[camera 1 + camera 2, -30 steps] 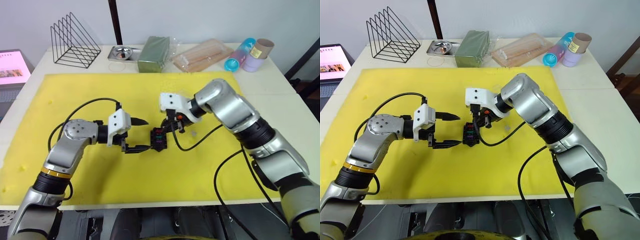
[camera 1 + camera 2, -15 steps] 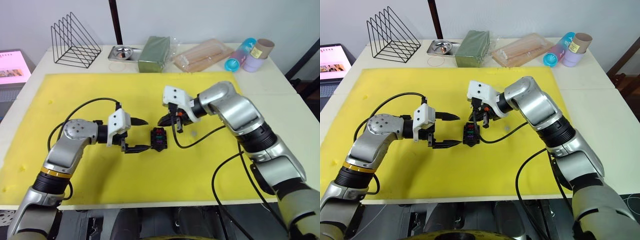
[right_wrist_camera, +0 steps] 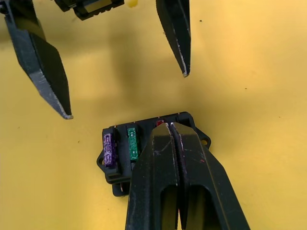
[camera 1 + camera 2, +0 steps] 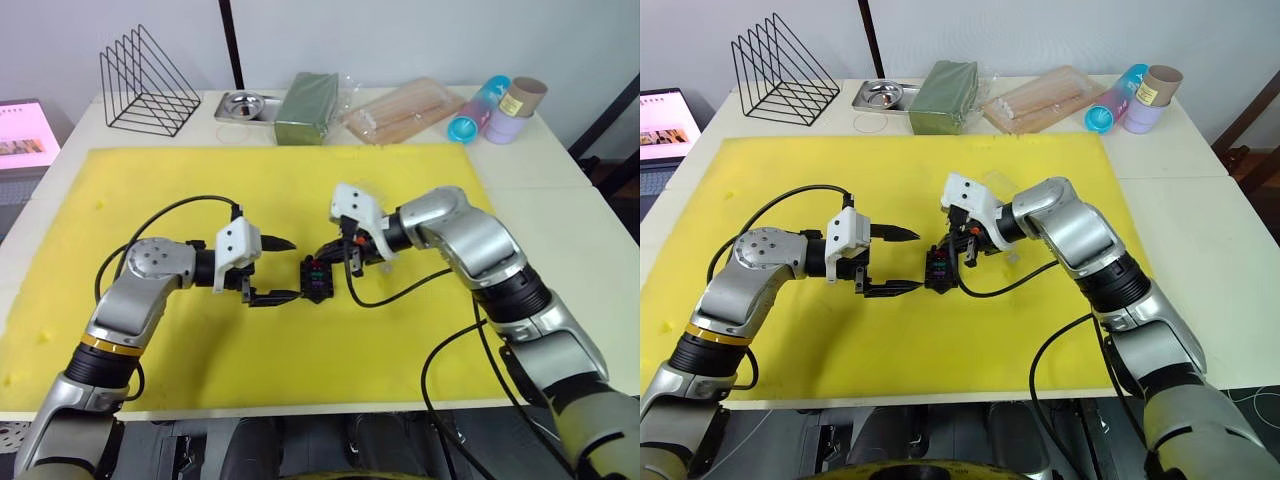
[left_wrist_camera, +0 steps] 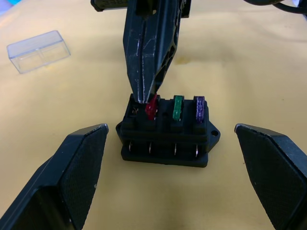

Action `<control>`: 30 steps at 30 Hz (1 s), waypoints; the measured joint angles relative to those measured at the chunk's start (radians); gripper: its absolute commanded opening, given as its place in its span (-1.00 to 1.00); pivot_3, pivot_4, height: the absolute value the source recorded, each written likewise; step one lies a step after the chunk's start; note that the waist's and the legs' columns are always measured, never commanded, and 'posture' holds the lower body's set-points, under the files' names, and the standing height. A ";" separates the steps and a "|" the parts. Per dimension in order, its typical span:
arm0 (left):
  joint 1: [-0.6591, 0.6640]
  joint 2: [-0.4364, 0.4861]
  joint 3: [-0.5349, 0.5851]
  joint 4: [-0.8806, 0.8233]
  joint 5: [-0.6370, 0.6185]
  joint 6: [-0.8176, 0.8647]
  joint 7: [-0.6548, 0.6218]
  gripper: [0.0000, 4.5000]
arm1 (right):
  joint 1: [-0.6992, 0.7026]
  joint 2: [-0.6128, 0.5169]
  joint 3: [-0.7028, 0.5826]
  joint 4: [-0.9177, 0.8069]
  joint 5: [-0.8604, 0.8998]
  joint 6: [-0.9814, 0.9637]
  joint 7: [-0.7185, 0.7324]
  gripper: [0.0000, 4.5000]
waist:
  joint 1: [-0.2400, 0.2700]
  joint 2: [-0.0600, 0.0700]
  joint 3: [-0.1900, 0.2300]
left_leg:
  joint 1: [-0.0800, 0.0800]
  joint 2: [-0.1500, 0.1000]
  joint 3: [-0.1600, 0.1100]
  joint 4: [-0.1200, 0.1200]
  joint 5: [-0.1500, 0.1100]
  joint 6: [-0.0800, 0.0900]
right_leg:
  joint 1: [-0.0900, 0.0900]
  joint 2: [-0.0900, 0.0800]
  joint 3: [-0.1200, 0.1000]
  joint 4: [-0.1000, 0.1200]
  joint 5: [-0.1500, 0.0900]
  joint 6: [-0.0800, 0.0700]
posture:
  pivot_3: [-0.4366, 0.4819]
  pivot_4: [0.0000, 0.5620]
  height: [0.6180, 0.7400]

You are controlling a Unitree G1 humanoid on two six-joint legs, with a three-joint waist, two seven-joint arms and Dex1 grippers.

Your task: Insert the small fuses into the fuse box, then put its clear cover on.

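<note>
On fuse box (image 5: 165, 133), right hand (image 5: 144, 96).

The black fuse box (image 5: 166, 132) lies flat between the left gripper's (image 5: 175, 167) spread fingers; red (image 5: 151, 106), green (image 5: 177, 107) and purple (image 5: 199, 108) fuses stand upright in its slots; the right gripper's (image 5: 143, 98) pressed-together tips touch the red one. The clear cover (image 5: 38, 50) lies well beyond the fingers, apart from the box.

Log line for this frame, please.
right gripper: shut, pressing red fuse into fuse box | green fuse, purple fuse: seated | left gripper: open | clear cover: off
</note>
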 measured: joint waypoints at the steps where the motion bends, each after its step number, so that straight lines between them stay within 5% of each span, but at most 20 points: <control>1: 0.000 0.000 0.000 0.000 0.000 0.000 0.000 1.00 | 0.000 0.000 0.000 0.000 0.001 0.000 -0.003 -0.99 | 0.000 0.000 0.000 | 0.000 0.000 0.000 0.000 0.000 0.000 | 0.000 0.000 0.000 0.000 0.000 0.000 | -0.05 -0.47 1.00; 30: -0.001 0.000 0.001 0.000 0.000 0.000 0.001 1.00 | 0.033 -0.008 0.035 0.037 -0.047 -0.118 -0.026 -0.99 | 0.000 0.000 0.000 | 0.001 0.000 0.000 0.000 0.000 0.000 | 0.001 0.000 0.000 0.000 0.000 0.000 | -0.05 -0.47 1.00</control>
